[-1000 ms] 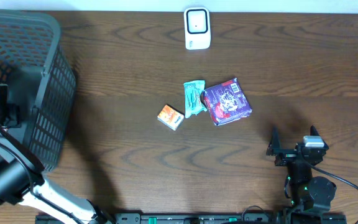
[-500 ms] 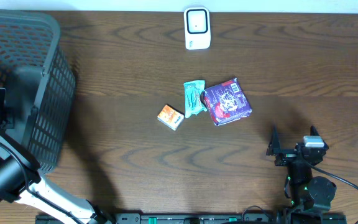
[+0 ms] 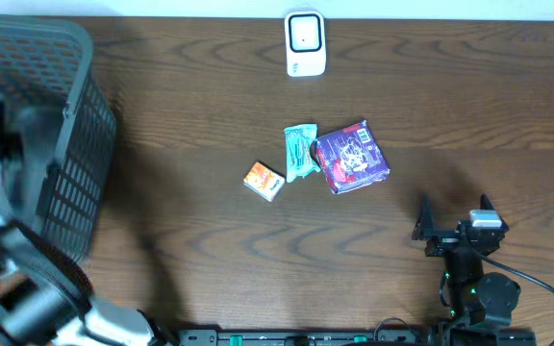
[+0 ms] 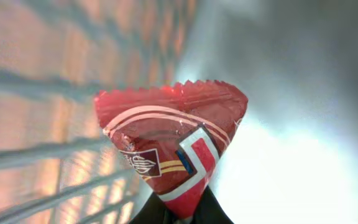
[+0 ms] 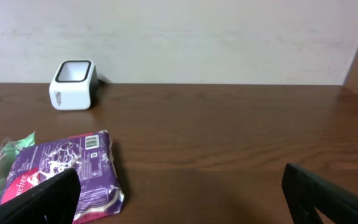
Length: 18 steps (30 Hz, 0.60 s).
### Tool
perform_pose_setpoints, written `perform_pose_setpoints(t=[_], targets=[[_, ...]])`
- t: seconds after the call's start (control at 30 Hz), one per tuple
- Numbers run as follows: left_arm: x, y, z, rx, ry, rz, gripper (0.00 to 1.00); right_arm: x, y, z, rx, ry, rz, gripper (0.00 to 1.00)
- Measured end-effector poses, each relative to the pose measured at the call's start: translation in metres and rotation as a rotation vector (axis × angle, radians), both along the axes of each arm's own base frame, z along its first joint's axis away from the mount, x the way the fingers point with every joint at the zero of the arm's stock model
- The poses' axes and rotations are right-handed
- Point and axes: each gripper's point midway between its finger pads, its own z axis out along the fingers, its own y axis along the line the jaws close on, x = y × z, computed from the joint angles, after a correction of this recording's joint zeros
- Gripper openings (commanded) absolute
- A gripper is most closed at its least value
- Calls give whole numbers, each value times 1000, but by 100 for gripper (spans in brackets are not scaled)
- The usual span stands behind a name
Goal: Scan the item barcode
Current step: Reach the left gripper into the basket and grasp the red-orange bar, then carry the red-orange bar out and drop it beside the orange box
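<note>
Left arm point(image 3: 22, 255) shifted in basket point(image 3: 75, 135); jaws now pinch red packet point(image 4: 169, 143).

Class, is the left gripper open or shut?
Shut on the red packet: its lower tip is pinched in the left gripper.

A glossy red packet point(image 4: 169, 149) carries white and gold stripes and a dark maroon emblem. On the dark brown wood-grain table point(image 3: 210, 240) are a white scanner point(image 3: 305, 43) at upper centre, a purple pouch point(image 3: 352, 157) with white print, a green wrapper point(image 3: 299, 151) and an orange box point(image 3: 264, 180) mid-frame, and a dark grey mesh basket point(image 3: 75, 144) at upper left.
</note>
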Motion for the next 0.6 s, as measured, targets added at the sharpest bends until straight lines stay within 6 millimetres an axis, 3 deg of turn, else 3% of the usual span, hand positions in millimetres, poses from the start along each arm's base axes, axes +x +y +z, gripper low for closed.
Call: perform_pose_setpoints(t=[0.03,0.17,0.2,0.33,0.4,0.43,0.6], targets=[[12,-14,42,29,-114,-33,7,0,0,0,0,0,0,99],[33,-48,131,25,-429,-73,7,0,0,0,0,-1,0,99],[39,-66,166,-7,-567,-102,7,0,0,0,0,-1,0,99],[50,-125,251,-162,-898,-192,7,0,0,0,0,-1,0,99],[51,-157,280,-270,-1009,-224,7,0,0,0,0,-1,0,99],[50,-189,300,-384,-1076,-251,7,0,0,0,0,0,0,99],[45,-284,325,-668,-1102,-358,7,0,0,0,0,0,0,99]])
